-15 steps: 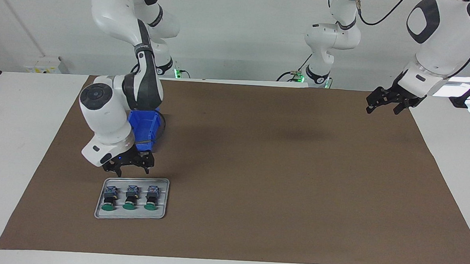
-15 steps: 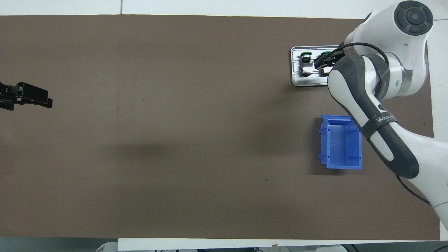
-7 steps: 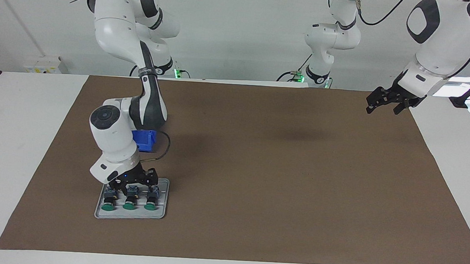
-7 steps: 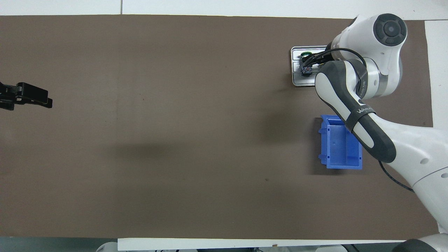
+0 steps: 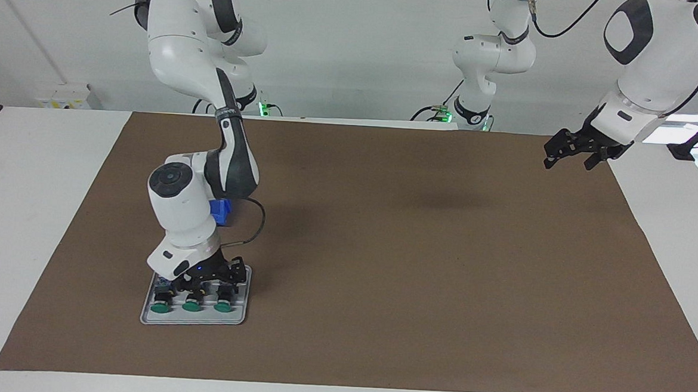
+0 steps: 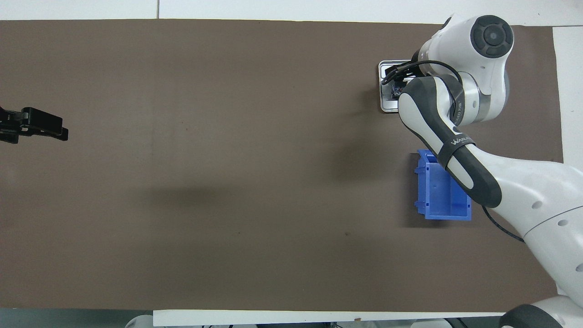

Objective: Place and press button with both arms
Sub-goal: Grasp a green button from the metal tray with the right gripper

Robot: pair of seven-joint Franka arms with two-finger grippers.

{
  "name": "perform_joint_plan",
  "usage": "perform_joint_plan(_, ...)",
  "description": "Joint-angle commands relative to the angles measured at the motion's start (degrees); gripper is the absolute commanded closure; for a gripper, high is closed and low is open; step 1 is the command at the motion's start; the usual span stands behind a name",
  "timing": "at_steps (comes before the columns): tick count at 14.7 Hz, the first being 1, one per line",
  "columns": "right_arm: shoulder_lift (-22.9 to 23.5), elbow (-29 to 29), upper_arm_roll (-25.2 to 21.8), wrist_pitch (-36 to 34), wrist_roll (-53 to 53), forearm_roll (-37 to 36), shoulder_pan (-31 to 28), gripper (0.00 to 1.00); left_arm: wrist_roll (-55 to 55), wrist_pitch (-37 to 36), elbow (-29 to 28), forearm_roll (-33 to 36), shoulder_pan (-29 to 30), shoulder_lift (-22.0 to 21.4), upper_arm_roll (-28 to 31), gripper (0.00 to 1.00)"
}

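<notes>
Three green push-buttons [image 5: 191, 299] lie side by side in a small metal tray [image 5: 241, 316], at about seven o'clock on the table [image 5: 411, 271] in the facing view. The right gripper [image 5: 212, 277] is lowered over them with its jaws spread wide, nothing gripped. The picking step seems begun; next, the jaws must be closed around one button. A blue bin [image 6: 439, 193] is nearby. The left gripper [image 5: 575, 151] waits, jaws open, at two o'clock.

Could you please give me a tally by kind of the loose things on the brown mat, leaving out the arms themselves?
Green-capped buttons: 3, side by side on the tray
Grey tray: 1
Blue bin: 1, nearer to the robots than the tray
Total: 5
</notes>
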Motion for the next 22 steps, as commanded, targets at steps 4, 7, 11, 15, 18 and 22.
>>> perform_joint_plan(4,3.8,1.6,0.3,2.7,1.9,-1.0,0.7,0.13,0.3,0.0,-0.1,1.0,0.1,-0.5,-0.1,0.0)
perform_joint_plan(7,3.8,1.3,0.2,2.7,1.9,-1.1,0.7,0.18,0.3,0.0,-0.1,1.0,0.1,-0.5,-0.1,0.0)
perform_joint_plan(11,3.7,1.2,0.0,2.4,1.7,-1.2,0.6,0.41,0.3,0.0,-0.1,1.0,0.1,-0.5,-0.1,0.0)
perform_joint_plan(15,3.7,1.0,0.0,1.9,1.7,-1.2,0.6,0.6,0.3,0.0,0.0,1.0,0.1,-0.5,-0.1,0.0)
perform_joint_plan(18,3.6,1.0,0.0,1.7,1.6,-1.2,0.6,0.74,0.3,0.0,0.0,1.0,0.1,-0.5,-0.1,0.0)
perform_joint_plan(22,3.6,2.4,0.0,-1.4,1.5,-0.7,0.6,0.89,0.3,0.0,-0.1,1.0,0.1,-0.5,-0.1,0.0)
